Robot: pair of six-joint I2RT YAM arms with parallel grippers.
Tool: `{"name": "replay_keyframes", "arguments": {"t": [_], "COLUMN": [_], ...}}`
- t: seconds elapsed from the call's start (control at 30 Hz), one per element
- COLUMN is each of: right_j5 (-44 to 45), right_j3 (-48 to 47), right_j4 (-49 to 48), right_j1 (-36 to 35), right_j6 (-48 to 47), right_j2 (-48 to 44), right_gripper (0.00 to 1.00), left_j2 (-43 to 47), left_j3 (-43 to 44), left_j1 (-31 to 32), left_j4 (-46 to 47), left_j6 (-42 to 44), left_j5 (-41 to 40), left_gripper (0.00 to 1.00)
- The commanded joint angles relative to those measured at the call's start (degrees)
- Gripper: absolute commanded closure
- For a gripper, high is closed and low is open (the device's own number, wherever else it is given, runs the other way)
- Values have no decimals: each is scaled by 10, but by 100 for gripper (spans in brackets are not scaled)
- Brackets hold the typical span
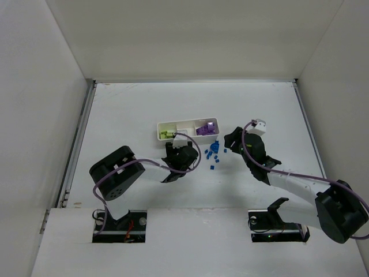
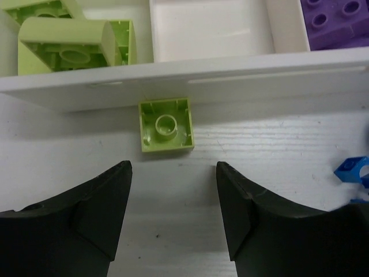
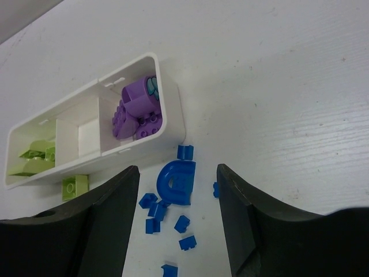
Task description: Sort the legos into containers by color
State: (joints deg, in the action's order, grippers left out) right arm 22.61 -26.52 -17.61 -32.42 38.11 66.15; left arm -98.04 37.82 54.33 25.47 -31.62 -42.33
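Note:
The white three-compartment tray (image 1: 187,122) lies mid-table. Its left compartment holds lime legos (image 2: 69,46) and its right one purple legos (image 3: 138,109). The middle compartment (image 2: 210,29) shows only its white floor. One lime lego (image 2: 166,124) lies upside down on the table against the tray's near wall. My left gripper (image 2: 173,166) stands open just short of it, touching nothing. Several blue legos, among them a blue arch (image 3: 176,182), are scattered by the tray's right end. My right gripper (image 3: 177,168) hangs open above them with nothing held.
White walls (image 1: 52,144) enclose the table on the left, back and right. A lone blue lego (image 2: 353,169) lies to the right of my left gripper. The two arms stand close together near the tray, with purple cables (image 1: 196,151) looping off their wrists.

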Motion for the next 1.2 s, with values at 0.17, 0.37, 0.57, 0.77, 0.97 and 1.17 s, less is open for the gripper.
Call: {"name": "replay_keyframes", "arguments": {"t": [0.17,0.37,0.57,0.77,0.97,1.17], "right_j5": [0,-1,-1,-1,2,1], "right_j3": [-27,-28,-27,-26,-30,-33], "right_j4": [-31,-33,-33,-33,-34,-38], "right_j1": [-17,-19,-19,-19,-19,-22], "right_j6": [-9,-9,-8,-7,-4,-5], "right_j2": [4,11,10,13,23,33], "right_gripper": [38,38,38,38,38,38], "left_j2": [-35,-49,-9,130,240,236], "left_j3": [30,42,9,-32,-27,-5], "left_j1": [-24,-33,-1,50,-25,-152], "left_j4": [43,52,47,2,-23,-24], "left_j6": [-6,-2,-10,-9,6,-5], "left_j5": [-10,-7,-2,-26,16,126], "left_gripper": [49,59,80,82,79,78]}}
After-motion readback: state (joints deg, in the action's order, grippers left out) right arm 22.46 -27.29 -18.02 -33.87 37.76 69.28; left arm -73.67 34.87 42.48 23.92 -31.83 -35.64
